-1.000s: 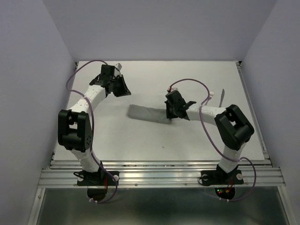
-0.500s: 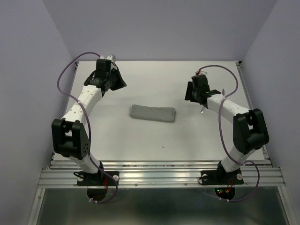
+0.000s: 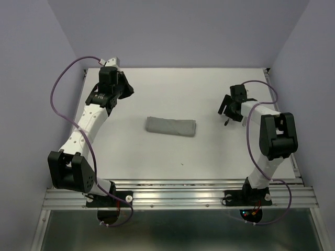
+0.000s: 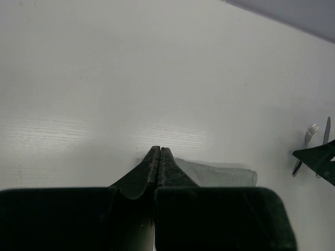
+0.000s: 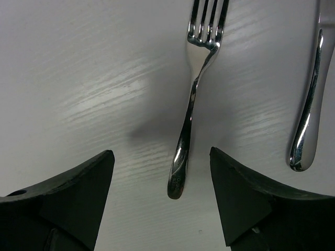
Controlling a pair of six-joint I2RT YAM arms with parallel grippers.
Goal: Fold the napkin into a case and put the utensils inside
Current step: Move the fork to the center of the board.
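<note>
The napkin [image 3: 171, 126] lies mid-table, folded into a narrow grey strip, the case; it also shows in the left wrist view [image 4: 222, 174]. The silver fork [image 5: 194, 99] and knife [image 5: 310, 99] lie side by side on the table at the right, small in the left wrist view as fork [image 4: 305, 142] and knife [image 4: 325, 137]. My right gripper [image 5: 162, 154] is open over the fork's handle end, which lies between the fingers without touching them; from above it [image 3: 228, 112] is at the right. My left gripper [image 4: 158, 149] is shut and empty, at the far left [image 3: 127, 90].
The white table [image 3: 157, 157] ends at a metal rail [image 3: 178, 196] at the near edge. Lilac walls close in the back and both sides. A purple cable [image 3: 63, 86] loops off the left arm.
The right gripper let go of the napkin, swung right to the utensils and opened over the fork. The left arm drew further back and left, still shut.
</note>
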